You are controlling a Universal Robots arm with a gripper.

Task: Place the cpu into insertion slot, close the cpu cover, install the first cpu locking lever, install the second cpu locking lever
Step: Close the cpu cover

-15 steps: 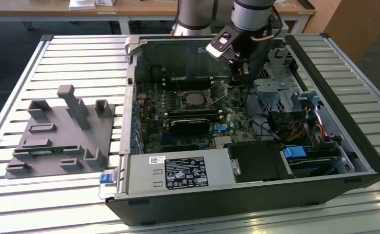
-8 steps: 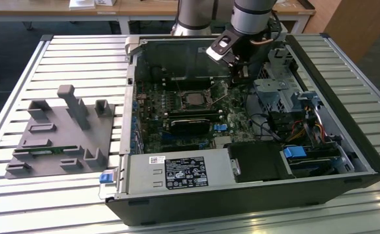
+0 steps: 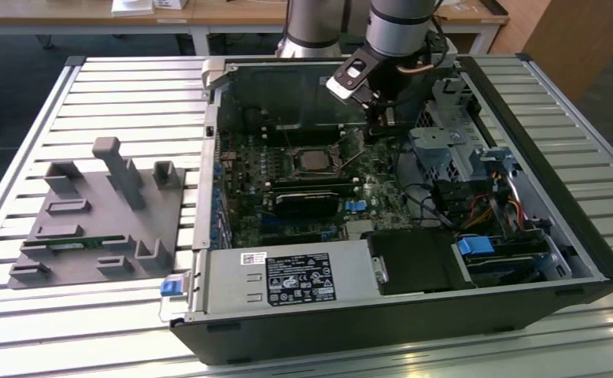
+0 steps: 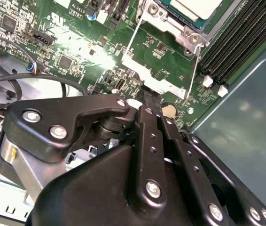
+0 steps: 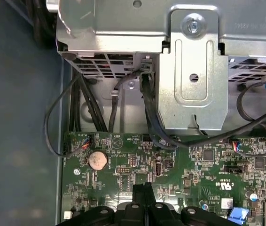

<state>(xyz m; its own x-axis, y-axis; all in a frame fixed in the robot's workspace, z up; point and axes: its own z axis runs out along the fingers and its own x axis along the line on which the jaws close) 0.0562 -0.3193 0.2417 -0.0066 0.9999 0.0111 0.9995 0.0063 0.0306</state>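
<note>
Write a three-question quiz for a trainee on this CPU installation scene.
1. True or false: the small flat square silvery cpu already sits in place on the green motherboard.
2. The thin silver metal frame, the cpu cover, is: A) shut flat over the chip; B) swung open, clear of the chip; C) missing altogether.
3. What is the black gripper nearest to?
Key: 1 true; 2 B; 3 the cpu cover's free edge.
</note>
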